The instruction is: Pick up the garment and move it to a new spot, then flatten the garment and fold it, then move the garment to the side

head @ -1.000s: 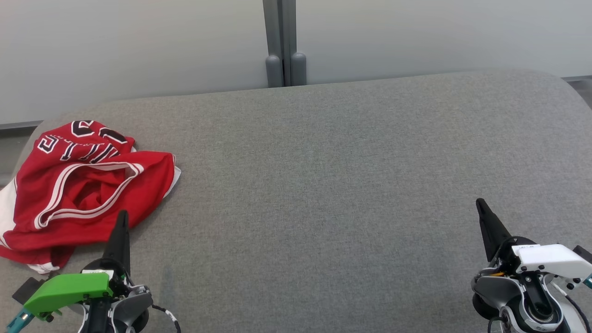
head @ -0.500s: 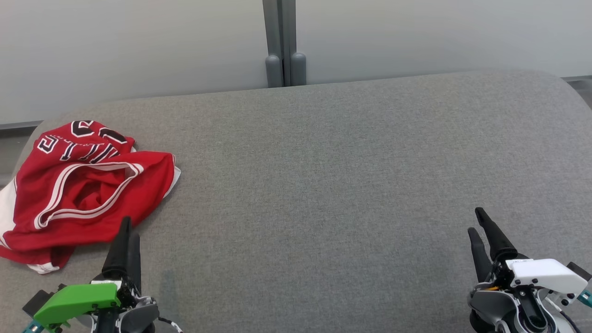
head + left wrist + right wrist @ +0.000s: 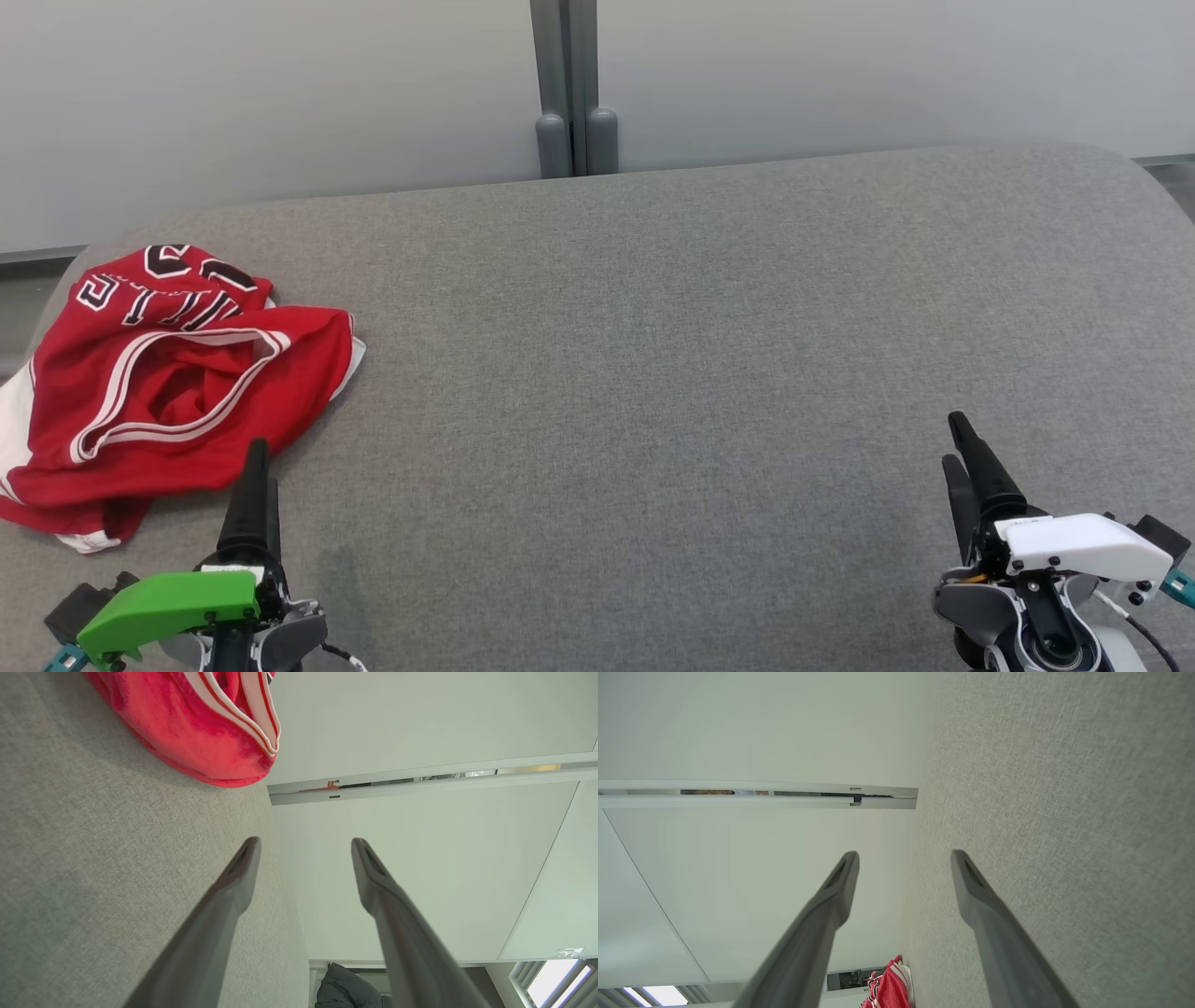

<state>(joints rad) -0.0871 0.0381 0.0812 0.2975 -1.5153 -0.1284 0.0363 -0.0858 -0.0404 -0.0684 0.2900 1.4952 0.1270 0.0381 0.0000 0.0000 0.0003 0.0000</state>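
Garment (image 3: 177,373): a red jersey with white striped trim and black-and-white lettering. It lies crumpled in a heap at the 9 o'clock side of the grey upholstered surface (image 3: 672,317), close to that surface's rounded left edge; whether any of it overhangs the edge cannot be determined. The rest of the surface, from centre across to 3 o'clock, is bare fabric. Pale wall panels (image 3: 280,103) stand behind it, with a grey post (image 3: 569,84) at 12 o'clock. The left gripper (image 3: 260,467) is at 7 o'clock in the head view, its fingers pointing toward 12 o'clock and its tips just beside the near hem of the heap, not in contact with it. The left wrist view shows its two fingers spread wide with nothing between them. The right gripper (image 3: 950,439) is at 5 o'clock, well apart from the garment, its fingers likewise spread wide and empty over bare upholstery. Assessment: the first step, the pick-up, is in hand but no grasp has been made; nothing has been moved, flattened or folded. The next move appears to call for the left arm to advance toward 11 o'clock and descend. It should close on a raised fold or trimmed edge instead of pressing into the cushion. The heap must then be carried toward the open centre, where the right gripper can reach it.
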